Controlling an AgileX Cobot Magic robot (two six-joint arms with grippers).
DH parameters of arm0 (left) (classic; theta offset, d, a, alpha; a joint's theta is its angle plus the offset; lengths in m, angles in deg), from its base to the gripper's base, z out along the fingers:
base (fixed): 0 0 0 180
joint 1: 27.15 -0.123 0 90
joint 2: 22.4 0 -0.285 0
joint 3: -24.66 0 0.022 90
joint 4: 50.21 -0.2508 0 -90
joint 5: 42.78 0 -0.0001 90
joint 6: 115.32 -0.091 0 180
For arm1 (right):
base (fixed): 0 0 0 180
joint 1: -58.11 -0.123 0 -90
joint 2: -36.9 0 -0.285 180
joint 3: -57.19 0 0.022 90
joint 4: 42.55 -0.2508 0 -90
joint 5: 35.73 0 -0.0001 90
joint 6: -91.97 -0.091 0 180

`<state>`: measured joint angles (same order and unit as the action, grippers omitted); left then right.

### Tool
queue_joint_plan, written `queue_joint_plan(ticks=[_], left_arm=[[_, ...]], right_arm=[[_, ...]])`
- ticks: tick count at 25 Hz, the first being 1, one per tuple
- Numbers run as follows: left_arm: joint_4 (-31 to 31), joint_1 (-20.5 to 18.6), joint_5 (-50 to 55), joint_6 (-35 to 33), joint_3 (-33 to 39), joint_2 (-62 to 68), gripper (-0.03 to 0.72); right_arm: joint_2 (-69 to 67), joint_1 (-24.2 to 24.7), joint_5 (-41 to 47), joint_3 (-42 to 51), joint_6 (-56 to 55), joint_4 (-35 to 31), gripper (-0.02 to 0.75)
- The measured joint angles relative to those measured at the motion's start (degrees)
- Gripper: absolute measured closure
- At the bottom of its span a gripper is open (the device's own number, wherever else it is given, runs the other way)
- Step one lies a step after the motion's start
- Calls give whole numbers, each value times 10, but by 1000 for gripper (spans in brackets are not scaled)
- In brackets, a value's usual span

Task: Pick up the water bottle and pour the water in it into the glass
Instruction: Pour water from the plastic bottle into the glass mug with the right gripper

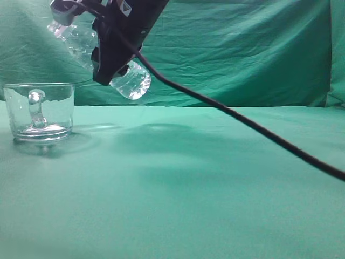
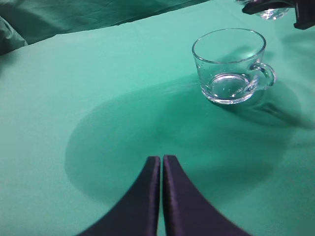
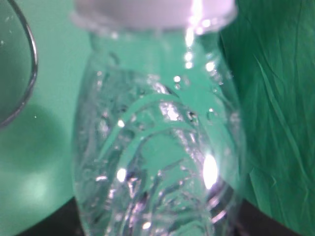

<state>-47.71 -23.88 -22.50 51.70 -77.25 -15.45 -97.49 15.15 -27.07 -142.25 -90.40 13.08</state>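
The clear ribbed water bottle point(image 1: 132, 81) hangs tilted in the air, neck up to the left and base down to the right. My right gripper point(image 1: 108, 67) is shut on its body. It fills the right wrist view point(image 3: 157, 147) with droplets inside and its white neck ring at the top. The glass point(image 1: 39, 110) stands on the green cloth at the left, below the bottle's neck end, its handle facing the exterior camera. It also shows in the left wrist view point(image 2: 229, 64). My left gripper point(image 2: 161, 158) is shut and empty above the cloth, well short of the glass. I cannot tell how much water is in either.
A black cable point(image 1: 259, 129) runs from the right arm down across the exterior view to the right edge. A green cloth point(image 1: 215, 189) covers the table and green drapery point(image 1: 242, 48) hangs behind it. The glass rim shows at the left edge of the right wrist view point(image 3: 30, 64).
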Motion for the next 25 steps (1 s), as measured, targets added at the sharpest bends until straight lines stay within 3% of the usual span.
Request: queue_joint_plan(ticks=[5,25], left_arm=[[0,0,0,0,0,0,688],[0,0,0,0,0,0,688]], right_arm=[[-1,-1,-5,0,0,83,389],[-1,-1,-6,0,0,269,389]])
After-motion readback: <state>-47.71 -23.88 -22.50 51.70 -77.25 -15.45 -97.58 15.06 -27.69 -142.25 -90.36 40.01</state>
